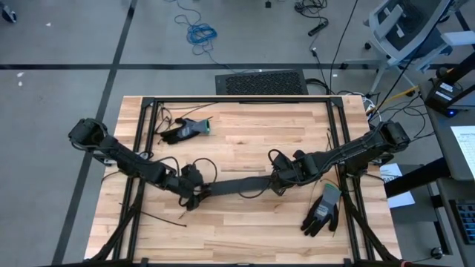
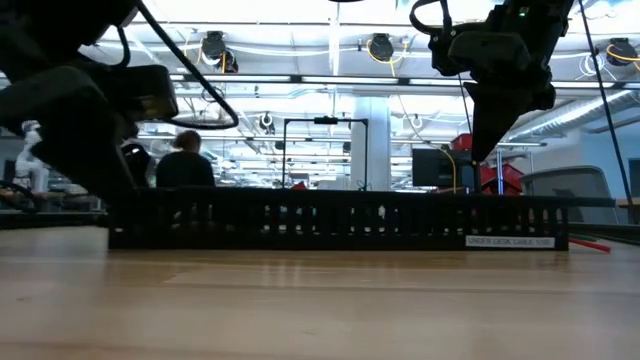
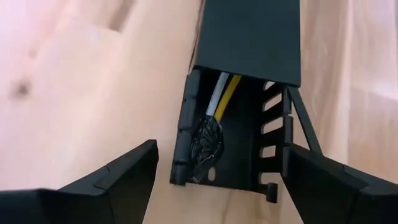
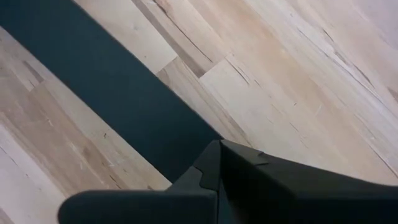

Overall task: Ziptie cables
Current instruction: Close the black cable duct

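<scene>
Cables [image 3: 219, 99] | inside black tray [image 3: 249, 37] | left wrist view only

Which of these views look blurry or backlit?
Left wrist view: wooden table soft and out of focus, cables in the black tray sharper. Low view: bright ceiling lights backlight the tray, leaving it a silhouette. High view: evenly lit.

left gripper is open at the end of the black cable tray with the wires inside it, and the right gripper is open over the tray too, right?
Not quite: the right gripper is shut, its fingers pressed together over the black cable tray in the right wrist view. The left gripper is open at the tray's end, wires inside.
</scene>
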{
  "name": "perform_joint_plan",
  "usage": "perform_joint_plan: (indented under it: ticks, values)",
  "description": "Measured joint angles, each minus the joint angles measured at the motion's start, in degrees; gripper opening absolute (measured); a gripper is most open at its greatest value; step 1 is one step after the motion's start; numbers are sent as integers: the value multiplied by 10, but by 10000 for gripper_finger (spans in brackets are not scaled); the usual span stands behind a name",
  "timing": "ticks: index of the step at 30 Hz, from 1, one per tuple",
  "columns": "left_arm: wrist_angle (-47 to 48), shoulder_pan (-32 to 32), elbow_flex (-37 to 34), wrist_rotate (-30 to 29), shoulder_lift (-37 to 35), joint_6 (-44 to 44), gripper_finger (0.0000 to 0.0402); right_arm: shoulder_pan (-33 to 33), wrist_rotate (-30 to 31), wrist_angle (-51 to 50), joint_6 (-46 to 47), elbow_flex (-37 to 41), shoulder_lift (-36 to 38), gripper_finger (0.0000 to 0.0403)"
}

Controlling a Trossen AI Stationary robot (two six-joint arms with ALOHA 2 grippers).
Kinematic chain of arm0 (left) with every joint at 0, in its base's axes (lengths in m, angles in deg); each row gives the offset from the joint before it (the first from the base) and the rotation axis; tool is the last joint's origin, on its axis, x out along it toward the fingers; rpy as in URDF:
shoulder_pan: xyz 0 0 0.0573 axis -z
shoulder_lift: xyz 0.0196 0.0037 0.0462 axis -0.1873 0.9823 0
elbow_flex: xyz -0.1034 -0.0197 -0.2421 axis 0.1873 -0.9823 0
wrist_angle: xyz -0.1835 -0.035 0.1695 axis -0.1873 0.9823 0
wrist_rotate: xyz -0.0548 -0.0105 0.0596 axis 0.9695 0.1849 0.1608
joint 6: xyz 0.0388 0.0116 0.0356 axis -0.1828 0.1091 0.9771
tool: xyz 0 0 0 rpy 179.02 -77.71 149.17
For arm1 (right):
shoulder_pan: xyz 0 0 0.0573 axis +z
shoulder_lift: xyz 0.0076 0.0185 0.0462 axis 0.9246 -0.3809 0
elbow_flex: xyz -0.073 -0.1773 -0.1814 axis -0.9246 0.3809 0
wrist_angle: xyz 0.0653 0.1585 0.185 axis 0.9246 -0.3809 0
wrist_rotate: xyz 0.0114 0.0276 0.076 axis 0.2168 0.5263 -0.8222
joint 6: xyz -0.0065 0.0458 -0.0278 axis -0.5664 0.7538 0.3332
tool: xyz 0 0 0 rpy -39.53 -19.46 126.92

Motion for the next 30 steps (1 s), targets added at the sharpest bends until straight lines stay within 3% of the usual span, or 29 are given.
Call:
perform_joint_plan:
  ticks: [4,11,19,30]
  values:
    - [-31,-8,0,-11,7,21,320,0,0,0,0,0,0,0]
    - [-122,-7,0,11,90,26,320,0,0,4,0,0,0,0]
    - [-191,-7,1,-23,123,24,318,-1,0,28,0,0,0,0]
    - [-190,-7,1,-47,128,20,252,-12,0,63,0,0,0,0]
